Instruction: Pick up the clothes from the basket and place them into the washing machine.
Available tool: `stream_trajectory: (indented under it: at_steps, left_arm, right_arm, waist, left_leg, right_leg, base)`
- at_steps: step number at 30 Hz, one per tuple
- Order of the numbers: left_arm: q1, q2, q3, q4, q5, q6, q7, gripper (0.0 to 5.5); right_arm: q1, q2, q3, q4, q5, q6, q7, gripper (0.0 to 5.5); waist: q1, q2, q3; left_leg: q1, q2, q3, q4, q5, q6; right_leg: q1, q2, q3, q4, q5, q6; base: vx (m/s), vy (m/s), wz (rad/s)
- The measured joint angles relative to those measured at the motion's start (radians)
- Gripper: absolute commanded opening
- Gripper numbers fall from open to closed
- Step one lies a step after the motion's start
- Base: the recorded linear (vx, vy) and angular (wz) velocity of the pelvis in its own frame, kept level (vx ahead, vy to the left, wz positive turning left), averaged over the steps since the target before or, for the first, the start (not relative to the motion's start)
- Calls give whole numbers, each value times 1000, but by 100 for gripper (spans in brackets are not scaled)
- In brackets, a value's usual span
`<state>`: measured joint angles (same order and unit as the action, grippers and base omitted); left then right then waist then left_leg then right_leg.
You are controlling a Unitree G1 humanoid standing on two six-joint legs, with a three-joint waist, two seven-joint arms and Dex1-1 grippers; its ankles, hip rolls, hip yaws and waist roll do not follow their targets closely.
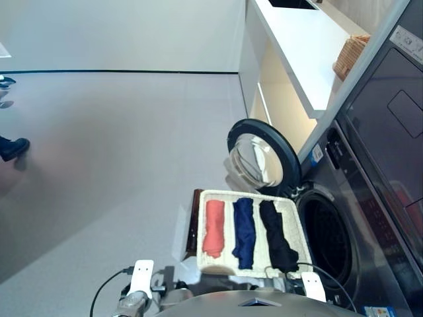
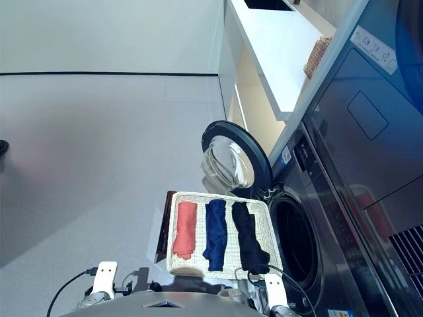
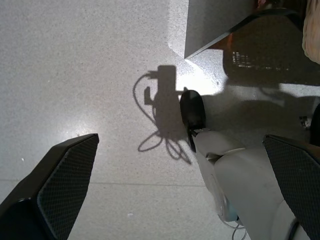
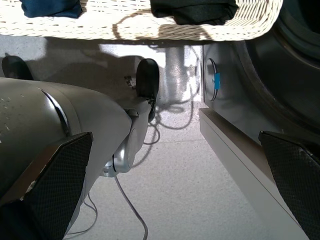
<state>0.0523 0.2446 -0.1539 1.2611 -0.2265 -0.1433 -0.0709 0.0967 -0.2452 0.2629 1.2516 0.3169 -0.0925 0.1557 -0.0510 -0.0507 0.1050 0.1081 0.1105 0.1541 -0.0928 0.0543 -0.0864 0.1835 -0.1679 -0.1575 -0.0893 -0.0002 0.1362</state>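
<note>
With all three clothes [image 1: 245, 231] lying in the basket [image 1: 218, 197] beyond both grippers' empty, wide-open jaws, nothing has reached the washing machine [image 1: 330, 234], its door [image 1: 259, 155] ajar.

Pale grey floor [image 1: 119, 165], white counter [image 1: 301, 39] (tan basket [image 1: 349, 56] on top).

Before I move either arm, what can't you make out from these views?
- Washing machine drum interior: dark in both eye views, contents unreadable.
- Basket support: hidden beneath it.
- Black garment: wrist view's edge crops it.
- Left gripper, right gripper: fingertips only, spread apart.
</note>
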Motion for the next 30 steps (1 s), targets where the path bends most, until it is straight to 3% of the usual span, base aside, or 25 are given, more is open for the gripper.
stream_trajectory:
  at_steps: [9, 14, 16, 19, 25, 30]
  left_arm:
    - [14, -10, 0, -46, -52, 0, 3, 550]
    - [89, -13, -78, -385, -91, -1, 38, 550]
    - [102, -11, -103, -519, -111, -23, 40, 550]
    - [25, -17, -137, -581, -157, -30, 72, 550]
    - [-178, -14, -209, -758, -243, -56, 151, 550]
    - [-306, -4, -248, -804, -243, -71, 226, 550]
  right_arm:
    - [-1, -9, -3, -30, 3, -1, -23, 550]
    - [57, -38, -28, -317, 18, -5, -81, 550]
    - [61, -41, -30, -418, 51, -26, -82, 550]
    - [-5, -37, -23, -475, 107, -28, -112, 550]
    - [-163, -42, 28, -719, 165, -72, -181, 550]
    - [-268, -60, 63, -915, 158, -110, -246, 550]
  waist:
    - [0, 17, 16]
    - [-2, 29, 70]
    - [-1, 31, 81]
    - [-2, 31, 100]
    - [-1, 32, 233]
    - [-7, 33, 344]
  left_leg:
    - [0, 0, -1, 0, 0, 0]
    - [-3, 0, -1, 0, 5, 1]
    - [-14, 1, -2, 0, 9, 1]
    - [-48, 1, 0, 5, 19, 3]
    - [-151, 3, 7, 9, 66, 16]
    - [-237, 10, 14, 45, 73, 19]
  right_leg:
    - [0, 0, 0, -1, 0, 0]
    - [-3, 1, 0, 2, 5, 0]
    - [-13, 2, 0, 3, 9, -1]
    - [-51, 3, 6, 5, 21, -1]
    - [-168, 10, 23, 35, 55, -2]
    - [-259, 14, 33, 67, 69, -6]
  base:
    - [0, 0, 0]
    - [0, 0, 0]
    - [-98, -3, 6]
    - [-174, -21, -35]
    - [-119, -36, -45]
    - [-62, -29, -52]
